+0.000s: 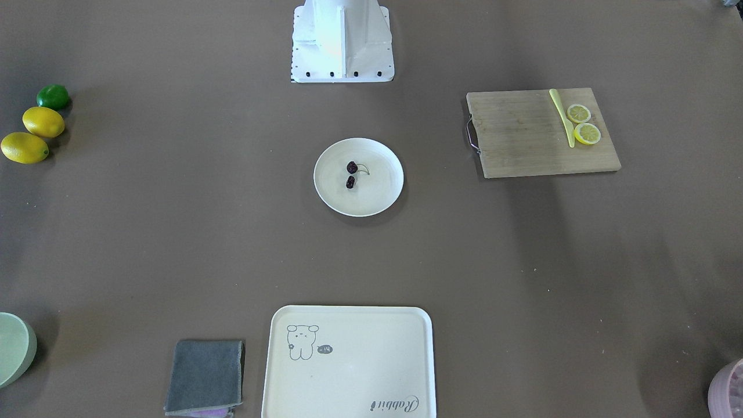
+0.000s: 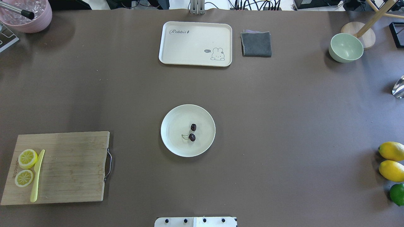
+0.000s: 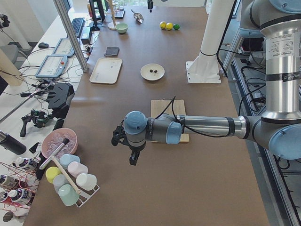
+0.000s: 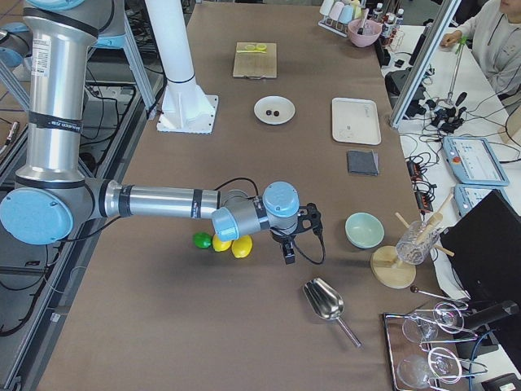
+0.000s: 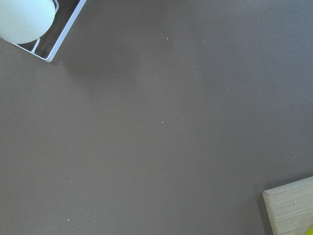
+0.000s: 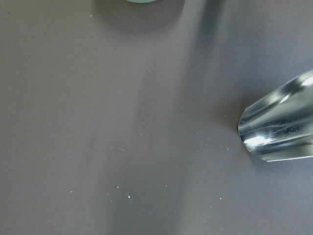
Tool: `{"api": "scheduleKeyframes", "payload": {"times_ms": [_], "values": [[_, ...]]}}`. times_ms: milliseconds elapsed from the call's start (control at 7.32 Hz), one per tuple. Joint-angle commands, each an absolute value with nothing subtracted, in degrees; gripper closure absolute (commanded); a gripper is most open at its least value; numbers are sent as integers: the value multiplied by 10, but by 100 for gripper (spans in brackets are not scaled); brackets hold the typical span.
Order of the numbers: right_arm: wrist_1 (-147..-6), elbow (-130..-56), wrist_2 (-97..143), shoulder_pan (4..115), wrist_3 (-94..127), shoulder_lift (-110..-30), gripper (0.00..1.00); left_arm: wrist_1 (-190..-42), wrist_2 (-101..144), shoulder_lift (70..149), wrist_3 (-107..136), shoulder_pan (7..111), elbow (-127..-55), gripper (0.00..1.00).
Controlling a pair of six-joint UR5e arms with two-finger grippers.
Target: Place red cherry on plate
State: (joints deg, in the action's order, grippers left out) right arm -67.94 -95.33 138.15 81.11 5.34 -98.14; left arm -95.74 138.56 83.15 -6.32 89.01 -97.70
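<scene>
Brown surface (image 2: 284, 126): two red cherries (image 2: 192, 137) on plate (image 2: 176, 119), centre. Likely tiny, light, roll-prone; pinch stem. Jaws of left gripper (image 3: 133, 160), right gripper (image 4: 287, 252): can't tell.

Silver robot arms with blue joints
The left arm (image 3: 207, 126) and right arm (image 4: 155, 201) are shiny tubes with round light-blue caps and thin black cables. The left hand (image 3: 133, 157) and right hand (image 4: 288, 252) are black. The white base (image 1: 342, 40), top middle, has black screws.
</scene>
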Motion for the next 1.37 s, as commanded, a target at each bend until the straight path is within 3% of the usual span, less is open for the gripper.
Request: {"api": "scheduleKeyframes", "payload": {"times_ms": [0,1230], "values": [[-679,-949,1380,811,54,-979,0,-957,1383,836,-63,895,-982,2],[-679,-953,1382,811,53,-982,0,-960,1385,819,-65,897,-993,2]]}}
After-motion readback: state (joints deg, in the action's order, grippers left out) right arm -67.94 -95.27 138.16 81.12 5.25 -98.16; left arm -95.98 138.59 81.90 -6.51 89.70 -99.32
